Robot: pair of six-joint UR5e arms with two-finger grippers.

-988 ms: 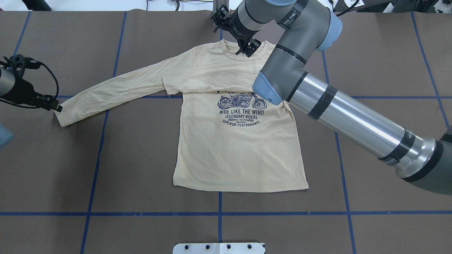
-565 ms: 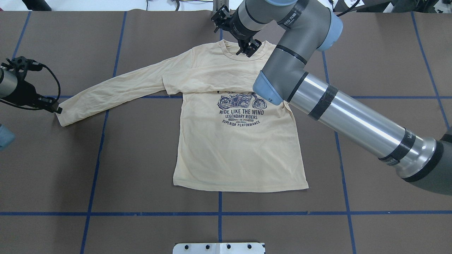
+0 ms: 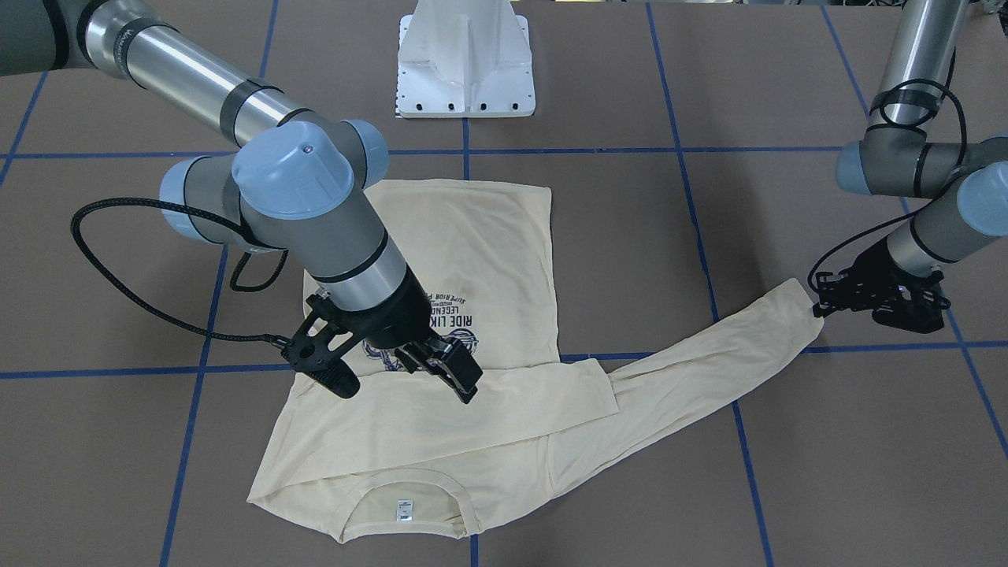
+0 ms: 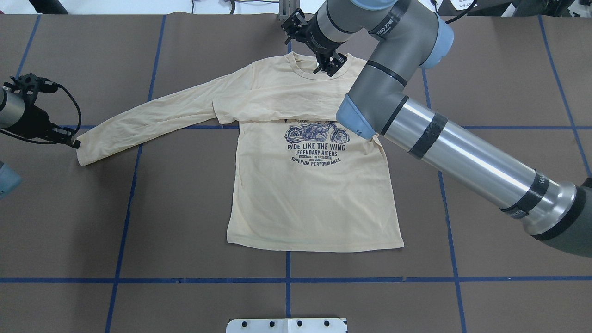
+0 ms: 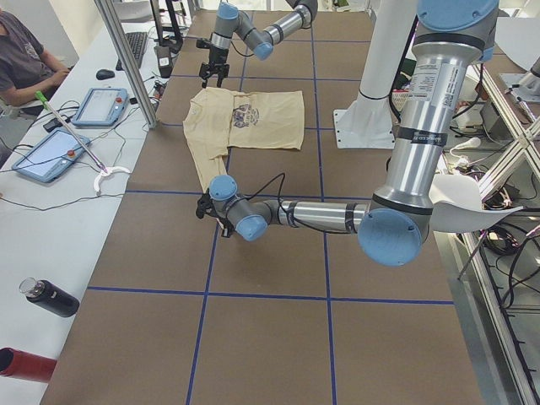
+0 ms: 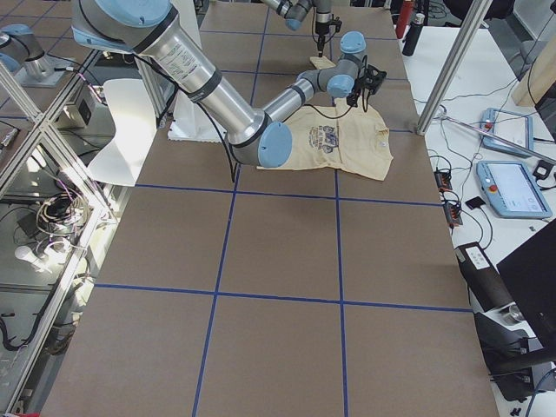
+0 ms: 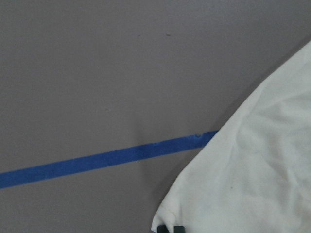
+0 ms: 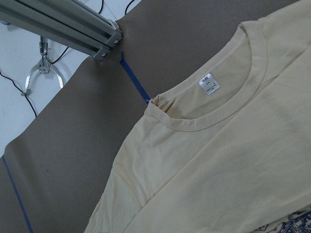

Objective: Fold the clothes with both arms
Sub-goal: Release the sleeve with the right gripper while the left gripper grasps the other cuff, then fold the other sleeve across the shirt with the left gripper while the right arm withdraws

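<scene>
The pale cream-yellow T-shirt point(image 4: 314, 199) lies flat and print-up on the brown table. One sleeve is folded across the chest point(image 3: 441, 409). The other sleeve point(image 4: 152, 118) stretches out towards my left arm. My left gripper point(image 4: 74, 142) is shut on that sleeve's cuff point(image 7: 233, 194) at table height; it also shows in the front view point(image 3: 819, 309). My right gripper point(image 3: 405, 387) is open and empty, hovering above the folded sleeve and print near the collar point(image 8: 214, 121). In the overhead view my right gripper point(image 4: 330, 64) sits over the neckline. The white neck label point(image 8: 209, 85) shows.
The white pedestal base point(image 3: 465, 63) stands at the robot's side of the table. Blue tape lines point(image 4: 286, 280) grid the brown surface. An aluminium frame post point(image 8: 63, 19) stands past the collar. A side bench with tablets point(image 5: 97, 105) and a seated person is beyond the far edge.
My right gripper has drifted slightly to the right over the collar. My left gripper has shifted the cuff a little; the shirt body has not moved.
</scene>
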